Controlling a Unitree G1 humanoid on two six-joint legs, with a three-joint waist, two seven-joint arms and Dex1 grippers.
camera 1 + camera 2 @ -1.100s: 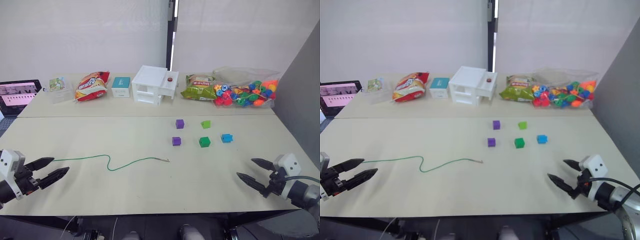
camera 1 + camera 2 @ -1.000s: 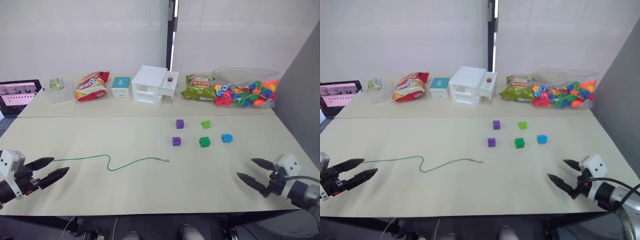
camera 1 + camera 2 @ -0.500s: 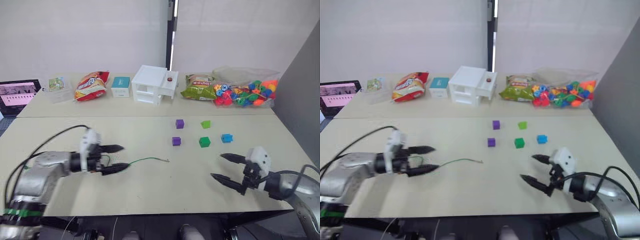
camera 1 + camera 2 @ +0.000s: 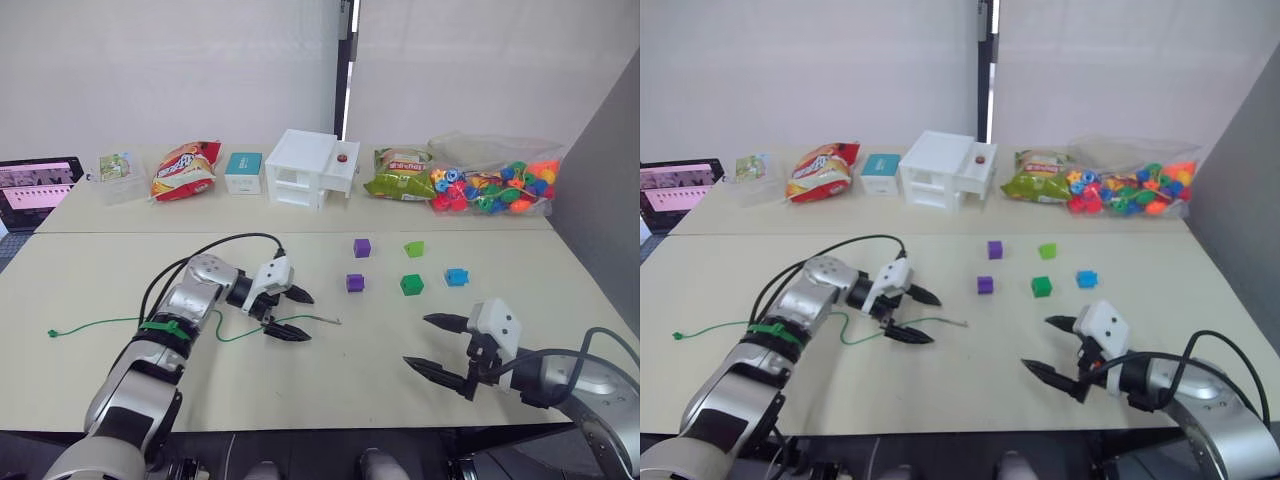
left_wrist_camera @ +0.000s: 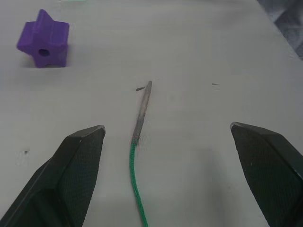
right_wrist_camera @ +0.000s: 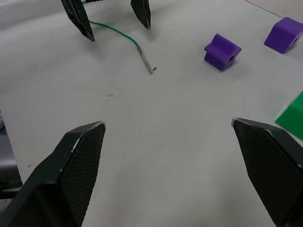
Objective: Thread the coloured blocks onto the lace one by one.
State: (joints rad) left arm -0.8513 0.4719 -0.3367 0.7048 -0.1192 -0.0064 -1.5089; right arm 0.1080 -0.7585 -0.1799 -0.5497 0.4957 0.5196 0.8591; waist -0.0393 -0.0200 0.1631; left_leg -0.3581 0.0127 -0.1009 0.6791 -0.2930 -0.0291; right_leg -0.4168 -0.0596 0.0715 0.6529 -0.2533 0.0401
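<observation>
Green lace [image 4: 235, 331] lies loose on surface [image 4: 330, 380], pale tip [image 5: 143, 104] between wide-open jaws of left gripper [image 4: 290, 313], untouched. Five blocks [image 4: 404, 268] clustered beyond tip. Right gripper [image 4: 437, 345] jaws wide apart, empty, near blocks. No writing legible on snack bags [image 4: 184, 170].

Light is bright, even and diffuse across both head views, apparently from overhead, and the pale wall [image 4: 180, 70] at the top shows no glare. The table [image 4: 330, 390] is uniformly lit, with soft, short shadows under objects. The bag of beads [image 4: 490, 185] at upper right carries small highlights on its clear plastic. In the wrist views the surface is sharp at centre, while the black fingers [image 5: 71, 175] at the lower edges look slightly soft.
</observation>
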